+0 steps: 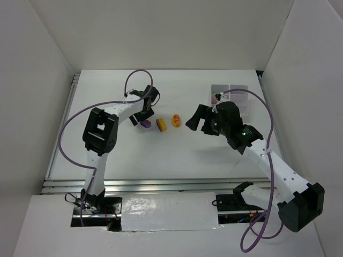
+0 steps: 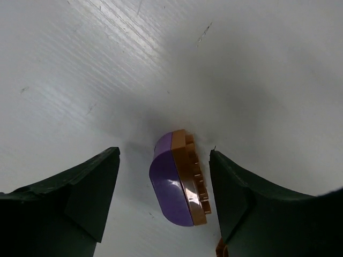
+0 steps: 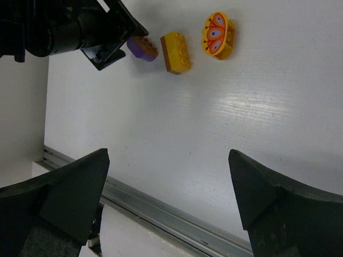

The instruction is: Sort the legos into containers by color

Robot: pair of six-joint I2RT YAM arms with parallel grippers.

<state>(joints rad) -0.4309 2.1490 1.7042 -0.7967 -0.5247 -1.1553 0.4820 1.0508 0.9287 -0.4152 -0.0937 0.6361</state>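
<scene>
**A:** White table (image 1: 177,155), organiser tray (image 1: 238,91) at the far right corner, well apart from the three loose legos mid-table. Risks?

**B:** The long carry is the first. The left end effector (image 2: 163,156) straddles the purple lego (image 2: 171,187), jaws partly apart with a gap on both sides, so nothing is held. The piece lies on its side, rounded purple face toward one finger and orange-tan studded face toward the other. My guess is the curved face could twist or squirt out under a squeeze.

**A:** Right end effector (image 3: 169,171)?

**B:** Wide open and empty, it hovers over bare table near the yellow oval lego (image 3: 217,35). The arms are close, so they might bump if both go for that row.

**A:** Neighbours?

**B:** The yellow brick (image 3: 176,52) sits just beside the purple one, and a finger may nudge it. Also, a two-tone piece could end up in the wrong colour cell.

**A:** View differences?

**B:** Only the top view shows the tray and both arms. Only the left wrist view shows the finger gaps. Only the right wrist view shows the butterfly print on the oval and the brick's studs. I cannot tell which cell takes purple.
</scene>
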